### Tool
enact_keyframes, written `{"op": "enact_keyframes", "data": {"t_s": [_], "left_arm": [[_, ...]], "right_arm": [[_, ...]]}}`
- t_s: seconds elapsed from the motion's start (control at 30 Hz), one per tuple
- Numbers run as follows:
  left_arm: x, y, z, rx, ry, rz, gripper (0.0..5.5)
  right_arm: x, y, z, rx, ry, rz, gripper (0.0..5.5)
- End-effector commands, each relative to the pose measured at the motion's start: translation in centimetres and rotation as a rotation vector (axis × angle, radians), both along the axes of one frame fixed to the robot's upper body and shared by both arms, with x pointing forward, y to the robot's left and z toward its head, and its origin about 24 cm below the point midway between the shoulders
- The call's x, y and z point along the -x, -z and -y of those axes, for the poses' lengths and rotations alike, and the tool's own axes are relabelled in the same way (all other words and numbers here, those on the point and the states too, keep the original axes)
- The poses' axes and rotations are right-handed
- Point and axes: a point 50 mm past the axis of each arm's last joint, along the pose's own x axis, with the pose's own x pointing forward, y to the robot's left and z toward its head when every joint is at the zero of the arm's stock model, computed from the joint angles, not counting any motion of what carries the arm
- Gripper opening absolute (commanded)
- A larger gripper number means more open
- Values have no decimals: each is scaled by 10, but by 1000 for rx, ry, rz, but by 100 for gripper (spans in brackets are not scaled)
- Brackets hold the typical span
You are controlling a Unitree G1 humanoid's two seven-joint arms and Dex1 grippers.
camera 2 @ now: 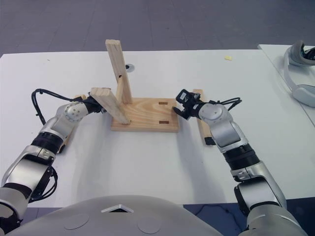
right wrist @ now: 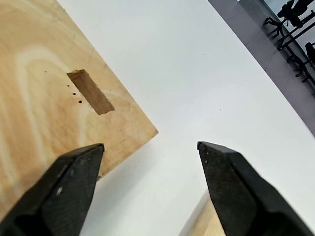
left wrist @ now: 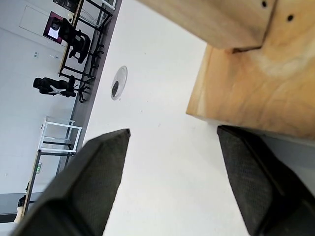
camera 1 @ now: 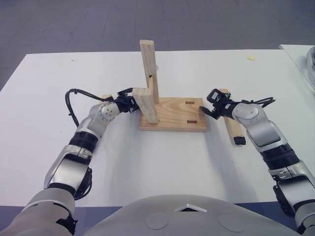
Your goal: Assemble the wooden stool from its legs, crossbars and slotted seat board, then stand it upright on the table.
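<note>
Off the slotted corner of the seat board [right wrist: 39, 113], right tool [right wrist: 150, 147] hangs released — left tool [left wrist: 172, 132] likewise.

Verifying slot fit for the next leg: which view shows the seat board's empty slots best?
Right wrist view: one empty slot close up, edges clear. Eye views show both empty slots, small, at the seat board's right end. Left wrist view has a board corner and a leg.
</note>
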Motion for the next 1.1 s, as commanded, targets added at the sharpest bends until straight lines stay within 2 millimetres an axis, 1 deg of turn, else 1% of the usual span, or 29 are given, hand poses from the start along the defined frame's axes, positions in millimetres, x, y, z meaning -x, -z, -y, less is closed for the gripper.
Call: {"op": "enact_keyframes", "data": {"t_s": [0.03,0.07,0.13,0.23,0.27,0.3,0.33,0.5,0.57,0.63,0.7,0.77,0.83,0.9,0.97,1.03,1.07,1.1], "left_arm": [[-3,-4,6,12,31,15,330],[-3,-4,6,12,30,15,330],[-2,-2,4,13,27,12,330],[-1,-1,2,17,17,10,330],[-1,0,2,19,14,9,330],[0,1,2,21,12,9,330],[0,1,2,24,11,10,330],[-2,-1,5,26,21,16,330],[-2,-1,5,26,23,17,330],[-2,-1,5,31,21,17,330],[-3,-2,6,42,24,21,330],[-6,-8,12,69,47,36,330],[-14,-20,24,68,119,67,330],[-28,-40,42,82,191,113,330],[-42,-60,56,92,223,164,330],[-54,-78,54,106,196,211,330],[-59,-86,44,113,162,234,330],[-62,-94,27,104,119,257,330]], "right_arm": [[8,13,26,143,40,-55,355],[7,9,29,147,48,-38,355],[3,-5,31,91,86,20,355],[-4,-35,31,-120,180,117,355],[-5,-42,32,-155,197,131,355],[-2,-41,34,-159,200,115,355],[1,-37,35,-146,193,86,355],[32,13,32,-26,127,-119,355],[40,25,30,-16,119,-165,355],[45,33,19,-60,86,-211,355],[47,36,3,-136,34,-241,355],[54,28,-18,-242,-74,-283,355],[66,13,-30,-336,-206,-332,355],[78,-3,-33,-394,-328,-378,355],[78,-12,-29,-395,-364,-385,355],[70,-16,-22,-383,-329,-356,355],[67,-17,-17,-377,-312,-344,355],[64,-18,-12,-369,-295,-335,355]]}}
